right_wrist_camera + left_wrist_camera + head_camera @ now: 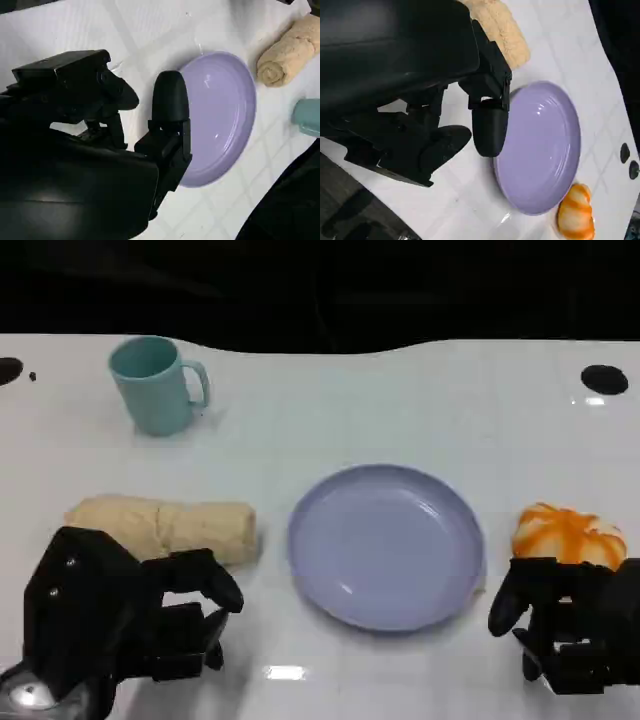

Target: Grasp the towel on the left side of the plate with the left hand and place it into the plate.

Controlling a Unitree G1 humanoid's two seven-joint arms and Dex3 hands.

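Curling loosely with nothing between them, the fingers [215, 585] of the left hand [120, 625] hang just near of the towel [165, 527], apart from it. That towel, a beige roll lying on its side, rests on the white worktop [400, 400] just left of the plate [387, 545] and outside it. In the left wrist view the same fingers [490, 132] stand spread over the worktop beside the plate's rim, with the towel [502, 32] beyond them. The right hand [565, 635] sits at the near right, its fingers [510, 600] partly bent and gripping nothing; in the right wrist view one finger [170, 102] points toward the plate [220, 115]. An orange, pumpkin-like object [568, 535] lies just far of the right hand, right of the plate. A teal mug [155, 383] stands upright at the far left, well apart from the towel, handle turned right.
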